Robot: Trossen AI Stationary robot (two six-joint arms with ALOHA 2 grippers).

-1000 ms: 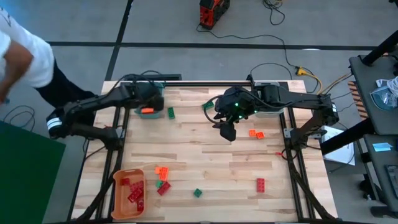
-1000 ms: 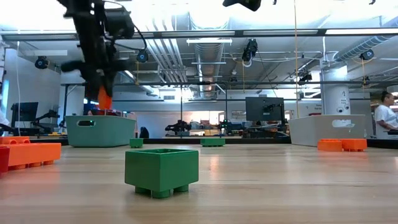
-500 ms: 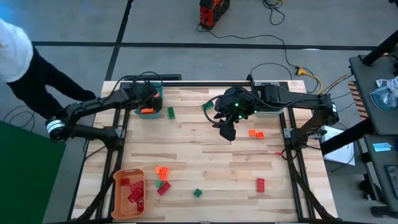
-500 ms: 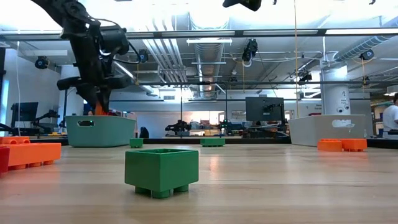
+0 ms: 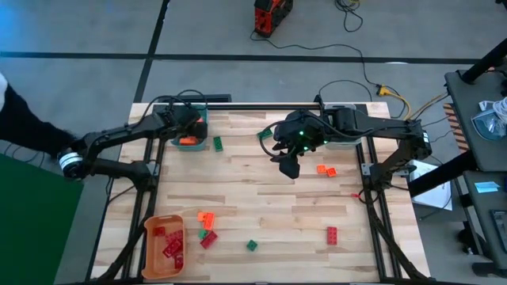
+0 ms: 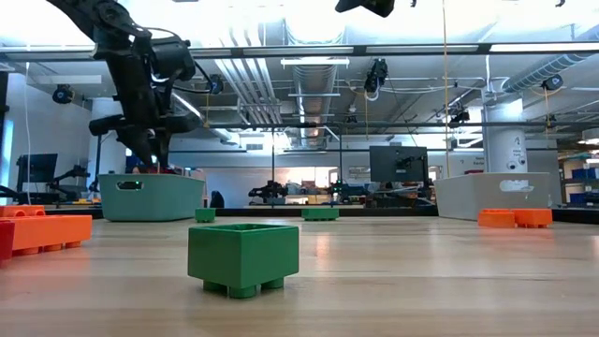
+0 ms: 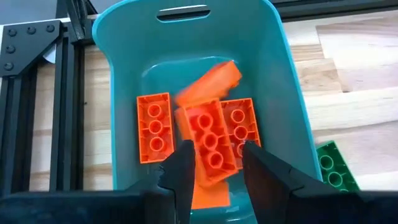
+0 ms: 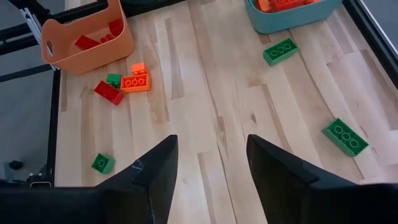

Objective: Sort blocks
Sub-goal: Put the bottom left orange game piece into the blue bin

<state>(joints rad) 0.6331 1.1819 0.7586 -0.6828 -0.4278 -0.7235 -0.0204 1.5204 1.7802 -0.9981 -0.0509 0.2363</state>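
Hovering over the teal bin [image 7: 273,68] at the desk's [image 5: 269,206] far-left corner, left claw [image 7: 214,165] spread apart, orange bricks [image 7: 211,140] loose beneath it, right claw [image 8: 208,162] wide, empty mid-desk, other blocks [image 5: 206,229] near front-left corner.

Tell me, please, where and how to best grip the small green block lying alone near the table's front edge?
Come straight down on the small green block and close on two opposite flat sides. It sits squarely on the table with open wood around it, so either pair should suit.
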